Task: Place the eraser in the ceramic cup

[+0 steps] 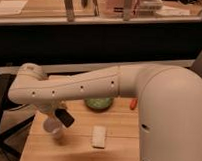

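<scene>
The white arm reaches from the right across to the left side of the wooden table (119, 148). My gripper (59, 115) hangs below the wrist at the left. It is shut on the eraser (65, 118), a small black oblong block held tilted in the air. The ceramic cup (54, 130), small, white and round, stands on the table right under the gripper. The eraser sits just above and slightly right of the cup's rim. The gripper partly hides the cup's top.
A green bowl (98, 102) stands at the table's middle back, partly hidden by the arm. A pale flat rectangular pad (98, 136) lies right of the cup. A small orange object (133, 103) lies right of the bowl. A dark counter runs behind the table.
</scene>
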Motion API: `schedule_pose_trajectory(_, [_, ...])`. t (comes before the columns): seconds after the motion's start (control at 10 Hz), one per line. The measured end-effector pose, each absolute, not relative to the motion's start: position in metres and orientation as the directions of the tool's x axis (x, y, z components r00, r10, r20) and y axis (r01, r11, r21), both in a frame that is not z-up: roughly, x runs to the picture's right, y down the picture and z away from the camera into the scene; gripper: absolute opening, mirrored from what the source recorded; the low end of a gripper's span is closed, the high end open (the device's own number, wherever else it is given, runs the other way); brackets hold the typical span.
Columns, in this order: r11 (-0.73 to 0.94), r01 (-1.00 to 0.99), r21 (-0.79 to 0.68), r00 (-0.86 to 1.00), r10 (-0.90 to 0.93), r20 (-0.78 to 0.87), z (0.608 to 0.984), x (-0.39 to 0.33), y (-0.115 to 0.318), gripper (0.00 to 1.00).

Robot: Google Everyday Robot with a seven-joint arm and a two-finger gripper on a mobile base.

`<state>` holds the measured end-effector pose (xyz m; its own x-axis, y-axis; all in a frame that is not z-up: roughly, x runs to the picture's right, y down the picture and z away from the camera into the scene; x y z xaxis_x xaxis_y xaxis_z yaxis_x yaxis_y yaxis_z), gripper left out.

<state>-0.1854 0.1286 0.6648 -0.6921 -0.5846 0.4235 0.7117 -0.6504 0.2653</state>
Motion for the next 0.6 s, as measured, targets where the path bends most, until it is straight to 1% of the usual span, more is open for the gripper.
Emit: schedule_pose_trajectory(0.6, [-0.699, 0.655, 0.288, -0.747, -0.539, 0.391, 0.663, -0.208, 0.136, 0.01])
